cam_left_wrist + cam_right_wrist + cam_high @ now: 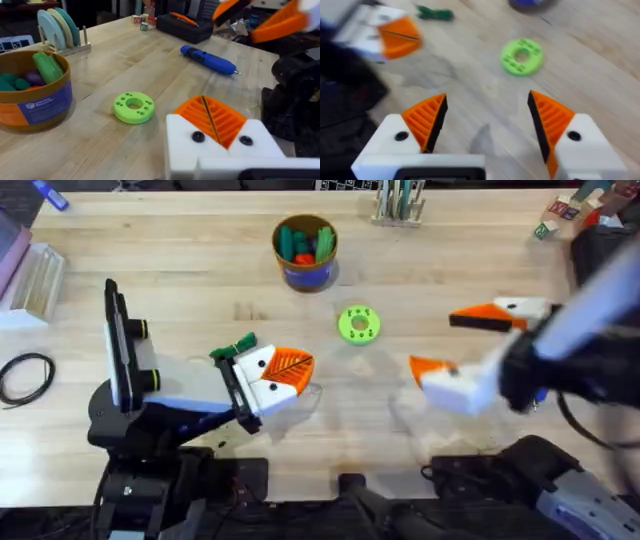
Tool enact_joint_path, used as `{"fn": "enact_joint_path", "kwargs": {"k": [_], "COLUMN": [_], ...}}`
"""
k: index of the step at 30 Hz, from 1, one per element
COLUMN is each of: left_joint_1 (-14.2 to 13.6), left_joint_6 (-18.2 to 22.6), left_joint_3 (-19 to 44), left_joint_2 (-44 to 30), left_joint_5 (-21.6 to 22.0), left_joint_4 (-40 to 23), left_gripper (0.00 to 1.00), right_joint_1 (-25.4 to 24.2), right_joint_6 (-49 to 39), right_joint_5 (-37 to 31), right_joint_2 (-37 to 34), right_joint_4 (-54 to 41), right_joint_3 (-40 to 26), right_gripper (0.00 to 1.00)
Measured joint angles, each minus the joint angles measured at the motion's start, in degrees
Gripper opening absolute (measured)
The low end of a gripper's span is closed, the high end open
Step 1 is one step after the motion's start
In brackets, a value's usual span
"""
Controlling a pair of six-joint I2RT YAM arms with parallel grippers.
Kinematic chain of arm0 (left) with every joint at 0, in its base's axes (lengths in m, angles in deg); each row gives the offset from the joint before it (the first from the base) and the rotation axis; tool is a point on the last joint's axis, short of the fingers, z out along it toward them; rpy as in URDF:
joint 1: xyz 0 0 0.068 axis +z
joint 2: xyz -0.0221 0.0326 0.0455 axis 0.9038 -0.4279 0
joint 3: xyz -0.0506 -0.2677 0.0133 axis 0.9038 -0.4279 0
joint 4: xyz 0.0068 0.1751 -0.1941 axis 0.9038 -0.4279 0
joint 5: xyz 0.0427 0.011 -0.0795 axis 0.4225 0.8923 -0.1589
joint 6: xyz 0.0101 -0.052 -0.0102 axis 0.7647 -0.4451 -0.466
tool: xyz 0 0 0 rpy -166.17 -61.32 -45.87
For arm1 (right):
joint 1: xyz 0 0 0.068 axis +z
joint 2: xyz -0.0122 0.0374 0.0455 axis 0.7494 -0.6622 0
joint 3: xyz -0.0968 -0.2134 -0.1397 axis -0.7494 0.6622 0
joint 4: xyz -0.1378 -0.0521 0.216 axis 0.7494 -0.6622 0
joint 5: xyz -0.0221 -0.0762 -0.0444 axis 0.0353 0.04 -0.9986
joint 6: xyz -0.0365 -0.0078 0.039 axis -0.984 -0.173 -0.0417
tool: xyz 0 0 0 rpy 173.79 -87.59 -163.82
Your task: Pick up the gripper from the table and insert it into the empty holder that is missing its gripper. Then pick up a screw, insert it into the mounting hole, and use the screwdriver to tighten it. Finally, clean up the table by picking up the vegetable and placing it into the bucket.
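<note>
Item: wooden tabletop point(200, 270), catalogued across three views.

From overhead we record the left end effector point(278, 372) low at left of centre, its orange pads pressed together with no gap. The dark green vegetable point(235, 347) lies on the wood just behind it. The right end effector point(462, 345) hangs at right, its two orange-tipped fingers spread wide and holding nothing.

The bucket point(305, 252) stands toward the far side, green and red pieces inside. The bright green disc point(358, 323) lies between the two end effectors.

The left wrist view shows the blue screwdriver point(208, 59) lying flat beyond the disc, a black case point(184, 27) behind it, and a plate rack point(60, 30) behind the bucket.

The right wrist view confirms the wide gap between its pads point(425, 120).
</note>
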Motion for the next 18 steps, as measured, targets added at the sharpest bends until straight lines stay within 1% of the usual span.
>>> {"fn": "enact_joint_path", "kwargs": {"k": [4,6,8,10,14,18], "left_joint_1": [0.0,0.0,0.0,0.0,0.0,0.0], "left_joint_6": [0.0,0.0,0.0,0.0,0.0,0.0], "left_joint_3": [0.0,0.0,0.0,0.0,0.0,0.0], "left_joint_2": [0.01,0.02,0.02,0.0,0.01,0.0], "left_joint_5": [0.0,0.0,0.0,0.0,0.0,0.0], "left_joint_4": [0.0,0.0,0.0,0.0,0.0,0.0], "left_gripper": [0.004,0.004,0.004,0.004,0.004,0.004], "right_joint_1": [-1.44,-3.5,-6.26,-9.17,-13.95,-15.73], "right_joint_6": [1.99,3.46,4.36,4.99,5.47,5.35], "right_joint_5": [-12.63,-18.3,-22.58,-25.82,-29.04,-30.35], "right_joint_2": [-8.76,-13.42,-18.1,-22.44,-28.76,-31.39], "right_joint_4": [0.26,0.36,0.61,0.67,2.02,2.92], "right_joint_3": [0.0,0.0,0.0,-0.02,-0.02,-0.06], "right_gripper": [0.991,0.991,0.991,0.991,0.991,0.991]}}
